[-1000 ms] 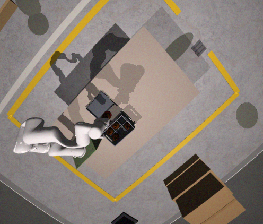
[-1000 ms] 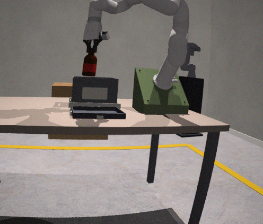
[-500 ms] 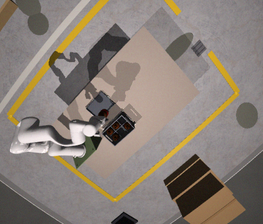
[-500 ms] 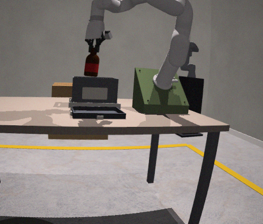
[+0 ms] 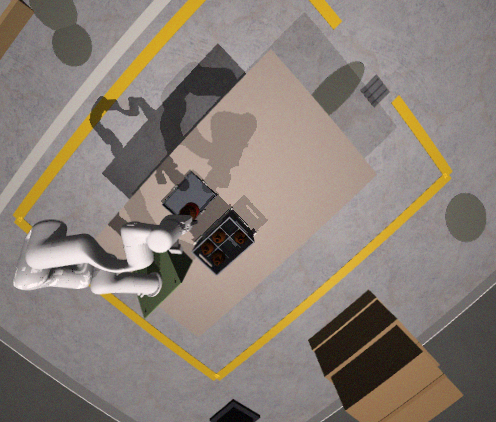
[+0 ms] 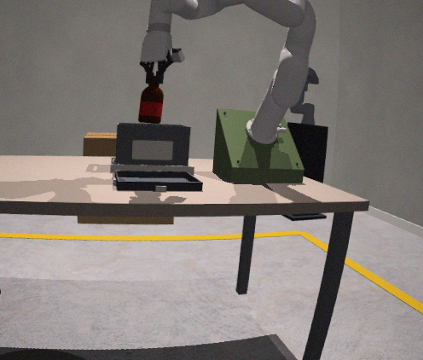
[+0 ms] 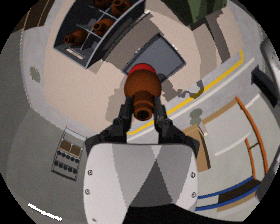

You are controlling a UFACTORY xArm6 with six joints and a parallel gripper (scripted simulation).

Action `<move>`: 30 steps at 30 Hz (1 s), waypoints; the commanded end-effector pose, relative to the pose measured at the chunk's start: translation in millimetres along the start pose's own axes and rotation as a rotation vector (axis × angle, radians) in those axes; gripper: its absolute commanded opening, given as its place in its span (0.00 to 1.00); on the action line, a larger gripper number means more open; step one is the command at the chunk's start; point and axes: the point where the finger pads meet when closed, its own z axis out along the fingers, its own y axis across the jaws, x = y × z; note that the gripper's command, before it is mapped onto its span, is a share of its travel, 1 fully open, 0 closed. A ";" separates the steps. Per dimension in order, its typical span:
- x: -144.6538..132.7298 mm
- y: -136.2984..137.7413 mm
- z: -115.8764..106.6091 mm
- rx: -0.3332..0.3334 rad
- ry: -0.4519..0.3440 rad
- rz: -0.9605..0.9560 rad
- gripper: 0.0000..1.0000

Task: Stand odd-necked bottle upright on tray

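Note:
My gripper (image 6: 154, 79) (image 7: 143, 103) is shut on the neck of a brown bottle with a red label (image 5: 190, 209) (image 6: 151, 107) (image 7: 142, 85). The bottle hangs nearly upright, high above the tray (image 5: 201, 190) (image 6: 134, 186) (image 7: 158, 56); from above it overlaps the tray's edge nearest the crate. The tray is flat, dark-rimmed and holds nothing. The dark crate (image 5: 217, 271) (image 6: 124, 147) (image 7: 99, 54) stands level beside it. Four brown bottles stand in its compartments, among them one bottle (image 5: 240, 237) and another bottle (image 5: 217, 259). The exterior view hides them behind the crate wall. Neck differences cannot be told.
The green slanted arm base (image 5: 164, 290) (image 6: 255, 158) stands on the table (image 5: 312, 165) (image 6: 36, 179) near the crate and tray. The crate's wall rises well above the tray rim, and the held bottle's base appears just above the crate's top in the exterior view.

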 end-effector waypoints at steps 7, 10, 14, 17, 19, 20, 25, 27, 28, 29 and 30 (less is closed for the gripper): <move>-7.9 13.4 -1.5 0.004 -0.002 -0.001 0.00; -10.4 18.2 -1.5 0.004 -0.002 -0.001 0.00; -13.5 24.1 -1.5 0.004 -0.002 -0.001 0.00; -15.6 28.2 -1.5 0.004 -0.002 -0.001 0.00; -17.0 30.7 -1.4 0.004 -0.002 -0.001 0.00; -17.0 30.7 -1.4 0.004 -0.002 -0.001 0.00; -19.4 35.4 -1.4 0.004 -0.002 -0.001 0.00; -20.5 37.5 -1.4 0.004 -0.002 -0.001 0.00; -21.0 38.4 -1.4 0.004 -0.002 -0.001 0.00; -21.5 39.4 -1.4 0.004 -0.002 -0.001 0.00; -22.0 40.3 -1.4 0.004 -0.002 -0.001 0.00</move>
